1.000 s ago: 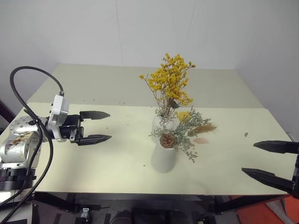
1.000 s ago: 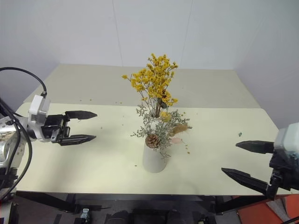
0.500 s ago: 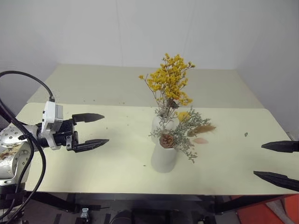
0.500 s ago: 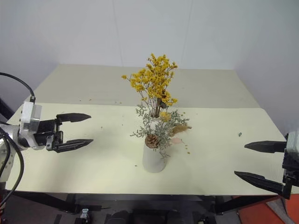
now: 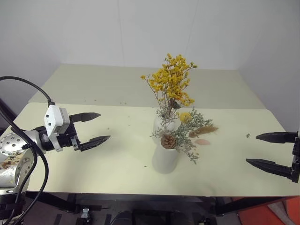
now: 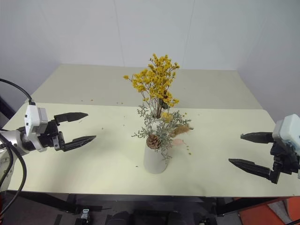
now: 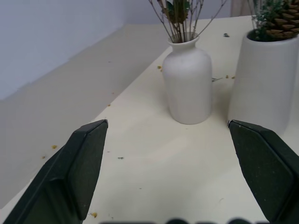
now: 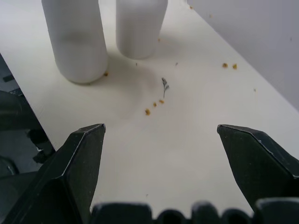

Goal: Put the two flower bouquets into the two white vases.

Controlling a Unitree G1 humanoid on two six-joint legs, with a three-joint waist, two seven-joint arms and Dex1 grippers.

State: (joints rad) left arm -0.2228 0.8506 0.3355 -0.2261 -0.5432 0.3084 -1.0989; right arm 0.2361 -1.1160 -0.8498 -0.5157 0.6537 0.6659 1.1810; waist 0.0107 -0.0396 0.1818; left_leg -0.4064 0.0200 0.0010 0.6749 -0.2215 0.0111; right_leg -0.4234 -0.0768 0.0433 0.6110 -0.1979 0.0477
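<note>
- The yellow bunch stands upright in the short vase, its thin stems running straight up out of the narrow neck and the blossoms spreading above.
- The grey-green bunch sits in the tall vase, its long axis roughly upright but splayed: the pine cone rests at the rim, and the tan plumes stick out sideways toward the robot's right.
- Both vases stand upright near the middle of the surface, the tall one just in front of the short one, so close that their bunches overlap in the head views.
- The left gripper hovers over the left part of the surface, well apart from the vases, pointing toward them; its jaws are spread wide and hold nothing.
- The right gripper hovers at the right edge of the surface, also pointing inward, jaws wide apart and empty.
- Small yellow crumbs and a tiny sprig lie scattered on the surface near the vases.
- A second, greyer surface lies behind, against a white wall.
- Nothing stands between either gripper and the vases.
</note>
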